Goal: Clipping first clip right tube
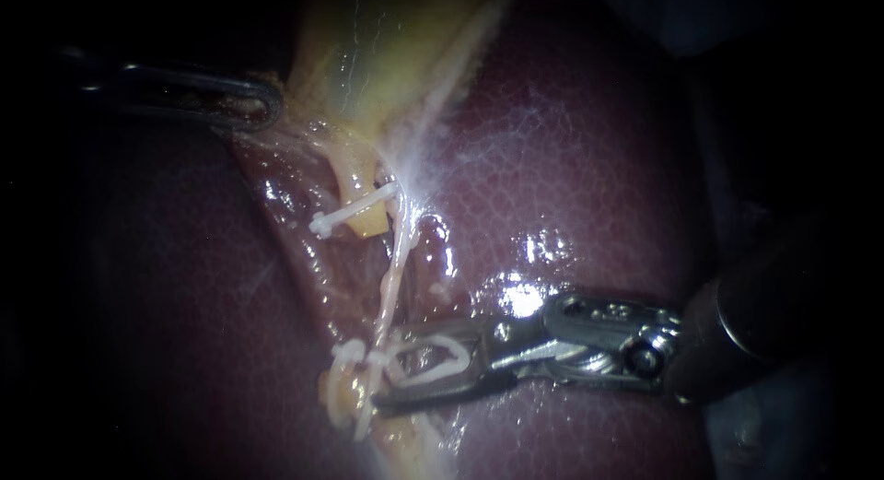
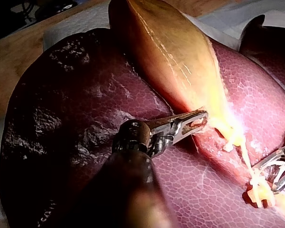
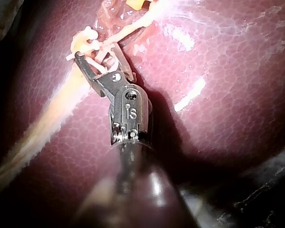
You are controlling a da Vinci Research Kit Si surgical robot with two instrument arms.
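Starting at the endoscope, left instrument [image 1: 267, 104]: slim, looped metal jaws clamped on the yellow, glistening edge of the gallbladder [image 1: 387, 47].
Right instrument [image 1: 385, 376]: shiny hinged steel. The jaws stand apart, yet both press on a white clip [image 1: 428, 360], bent in an open loop between them.
Thin tube [image 1: 391, 277]: pale and stringy, running down the wet groove in the liver [image 1: 599, 167] and crossing right at those jaw tips. Inside the loop or not, I can't tell.
Shut clip [image 1: 354, 213]: a white bar higher up, pinched across a stubby yellow piece.
Over to the left wrist, left instrument [image 2: 199, 121]: jaws biting the gallbladder [image 2: 166, 52] where its smooth tan body narrows.
Liver [image 2: 76, 95]: dark, mottled, finely pebbled.
Right instrument [image 2: 266, 178]: ahead, with the white clip [image 2: 275, 168] showing as a V between its jaws and the thin tube [image 2: 244, 156] touching their tips.
Right wrist now, right instrument [image 3: 95, 52]: jaws spread around the white clip [image 3: 104, 59], with the thin tube [image 3: 128, 28] lying across their tips.
Liver [image 3: 218, 95]: maroon, shiny, cobbled.
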